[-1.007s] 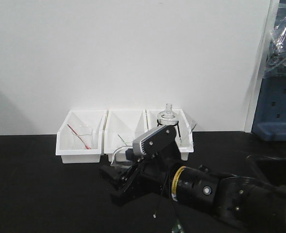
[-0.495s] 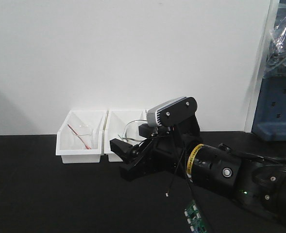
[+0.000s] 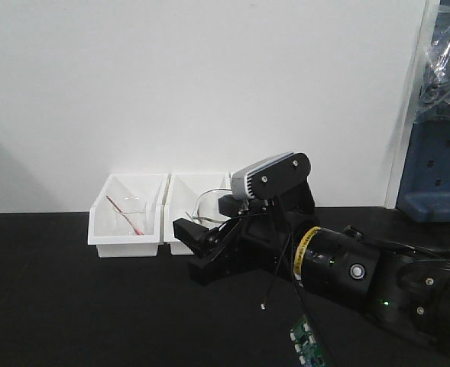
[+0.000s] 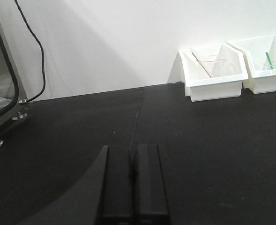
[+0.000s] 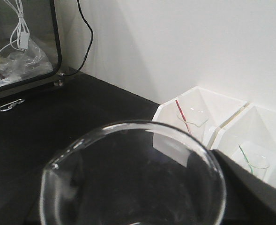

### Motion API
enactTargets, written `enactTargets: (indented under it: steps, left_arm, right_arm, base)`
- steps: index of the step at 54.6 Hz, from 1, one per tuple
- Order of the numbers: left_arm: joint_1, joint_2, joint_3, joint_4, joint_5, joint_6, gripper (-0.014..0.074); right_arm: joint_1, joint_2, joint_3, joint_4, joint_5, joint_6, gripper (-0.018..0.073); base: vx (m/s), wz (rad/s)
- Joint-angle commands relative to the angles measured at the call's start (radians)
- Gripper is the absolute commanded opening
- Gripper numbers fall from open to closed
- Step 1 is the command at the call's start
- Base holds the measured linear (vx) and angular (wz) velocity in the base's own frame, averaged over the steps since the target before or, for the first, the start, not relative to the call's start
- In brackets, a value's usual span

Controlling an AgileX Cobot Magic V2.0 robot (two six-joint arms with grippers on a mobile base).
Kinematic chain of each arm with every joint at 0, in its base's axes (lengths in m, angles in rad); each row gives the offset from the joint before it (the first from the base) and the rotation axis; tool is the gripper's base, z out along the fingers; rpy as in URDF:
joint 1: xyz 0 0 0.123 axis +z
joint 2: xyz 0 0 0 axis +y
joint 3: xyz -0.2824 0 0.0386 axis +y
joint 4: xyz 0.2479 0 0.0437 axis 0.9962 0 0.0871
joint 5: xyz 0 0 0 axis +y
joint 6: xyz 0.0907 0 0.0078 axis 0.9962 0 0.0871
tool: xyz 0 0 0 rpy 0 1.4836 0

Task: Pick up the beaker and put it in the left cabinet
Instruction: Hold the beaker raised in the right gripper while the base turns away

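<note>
1. My right fingers [image 3: 192, 233] clamp the beaker [image 5: 133, 183], held off the surface [image 3: 72, 306] near its back edge, before the white bins [image 3: 125, 229].
2. Left fingers [image 4: 147, 183] sit together.
3. Thin, slippery glass; I'd squeeze its wall gently.

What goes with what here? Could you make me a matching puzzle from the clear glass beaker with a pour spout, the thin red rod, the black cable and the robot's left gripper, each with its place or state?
Things:
1. clear glass beaker
2. thin red rod
3. black cable
4. left gripper

Places or states:
A. shut, holding nothing
B. hanging down the white wall
C. up off the black table, close under the right wrist camera
D. leaning in a small glass inside a white bin

Pairs: 1-C, 2-D, 3-B, 4-A
</note>
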Motion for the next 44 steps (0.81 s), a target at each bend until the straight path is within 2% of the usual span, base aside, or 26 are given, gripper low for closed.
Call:
enactTargets:
  steps: [1,44]
  left_arm:
    - [0.000,-0.012,-0.017,-0.005,-0.082,-0.002,-0.0006]
    - [0.000,-0.012,-0.017,-0.005,-0.082,-0.002,-0.0006]
  right_arm:
    - [-0.004,-0.043,-0.038,0.012,-0.049,-0.002,0.0201]
    - [-0.004,-0.043,-0.038,0.012,-0.049,-0.002,0.0201]
  base:
    - [0.00,0.00]
    - [0.00,0.01]
